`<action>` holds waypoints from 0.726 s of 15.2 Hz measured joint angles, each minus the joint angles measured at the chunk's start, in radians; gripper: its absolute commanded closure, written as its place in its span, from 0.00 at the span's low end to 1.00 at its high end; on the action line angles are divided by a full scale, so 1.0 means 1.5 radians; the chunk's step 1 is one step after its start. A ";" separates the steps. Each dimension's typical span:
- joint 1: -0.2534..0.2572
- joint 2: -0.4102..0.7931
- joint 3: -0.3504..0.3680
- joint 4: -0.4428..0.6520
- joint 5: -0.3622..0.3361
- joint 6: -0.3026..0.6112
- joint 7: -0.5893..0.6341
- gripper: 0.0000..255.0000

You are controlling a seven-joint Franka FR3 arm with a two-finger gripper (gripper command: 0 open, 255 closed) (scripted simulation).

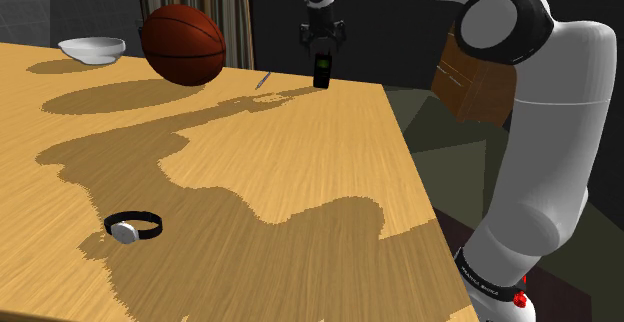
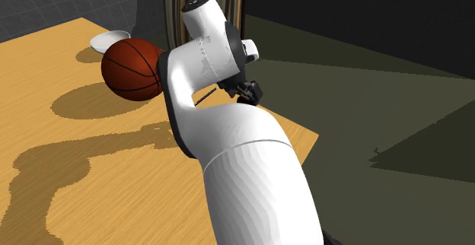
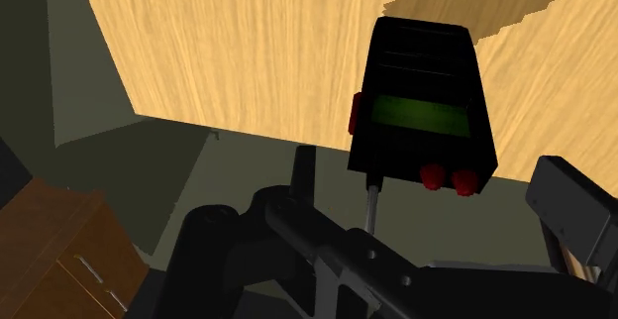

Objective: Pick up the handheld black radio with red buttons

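Where gripper (image 1: 322, 48) hovers, radio (image 3: 421, 99) is upright, antenna up.

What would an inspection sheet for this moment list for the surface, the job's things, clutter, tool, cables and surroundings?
surface: wooden table, crossed by broad shadows.
job's things: black handheld radio with green display and red buttons, upright at the table's far edge.
clutter: basketball; white bowl; black wristwatch with a pale face; thin pen-like stick.
grippers: tool directly above the radio; whether it grips the radio cannot be judged.
cables: nothing seen.
surroundings: brown drawer cabinet; striped panel behind the basketball; dark floor.
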 measured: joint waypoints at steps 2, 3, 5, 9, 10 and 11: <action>-0.001 -0.005 0.000 -0.023 0.000 0.017 0.006 0.00; -0.002 -0.006 0.000 -0.027 0.000 0.021 0.006 1.00; -0.002 -0.007 0.000 -0.030 0.000 0.024 0.007 1.00; -0.002 -0.007 0.000 -0.030 0.000 0.024 0.007 1.00; -0.003 -0.007 0.000 -0.030 0.000 0.024 0.007 1.00; -0.003 -0.007 0.000 -0.030 0.000 0.024 0.006 1.00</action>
